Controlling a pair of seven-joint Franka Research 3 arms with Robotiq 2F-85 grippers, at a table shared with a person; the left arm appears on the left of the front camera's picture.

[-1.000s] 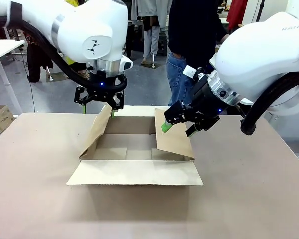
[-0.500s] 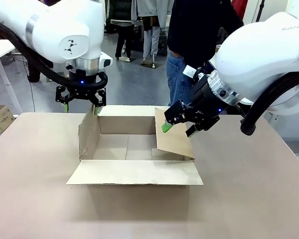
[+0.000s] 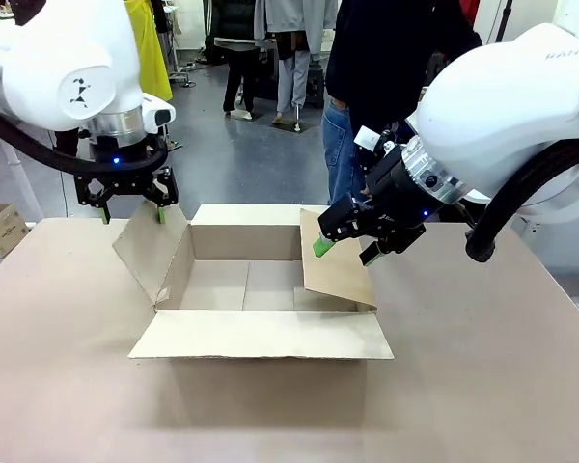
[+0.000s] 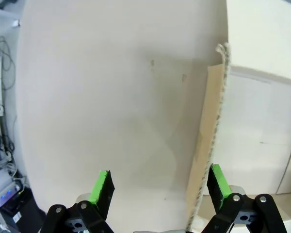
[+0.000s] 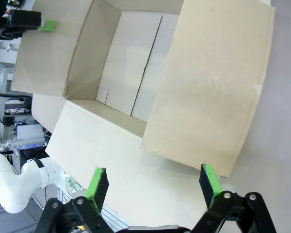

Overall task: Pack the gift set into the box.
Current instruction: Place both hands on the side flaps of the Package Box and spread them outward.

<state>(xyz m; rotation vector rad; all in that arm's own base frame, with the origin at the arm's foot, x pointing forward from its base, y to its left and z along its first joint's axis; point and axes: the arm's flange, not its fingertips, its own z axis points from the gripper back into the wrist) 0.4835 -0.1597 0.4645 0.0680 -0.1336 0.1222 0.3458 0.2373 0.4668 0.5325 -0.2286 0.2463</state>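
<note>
While I watched from the remote station, the box [image 3: 246,243] sat in the middle of the table [image 3: 482,367]. It was one carton with four flaps. The near flap lay flat toward the camera and the far one was folded back. The left flap [image 3: 143,256] leaned outward, and the right flap [image 3: 338,275] tilted inward, partly in the way of the opening. One person [image 3: 376,68] stood at the far edge behind it, and one small cardboard box [image 3: 0,228] sat on the floor off to the left.

My left gripper [image 3: 130,209] hung at the left flap's top edge, its claw spread wide and clasping nothing. From the front I could not tell how flap and fingers lay. The left wrist view showed the flap's raw edge [image 4: 203,160] running up between the fingers, close to one pad [image 4: 218,184].

My right gripper [image 3: 345,251] hovered at the right flap, likewise spread and gripping nothing. Its wrist view looked down onto the carton's seamed floor [image 5: 131,63].
</note>
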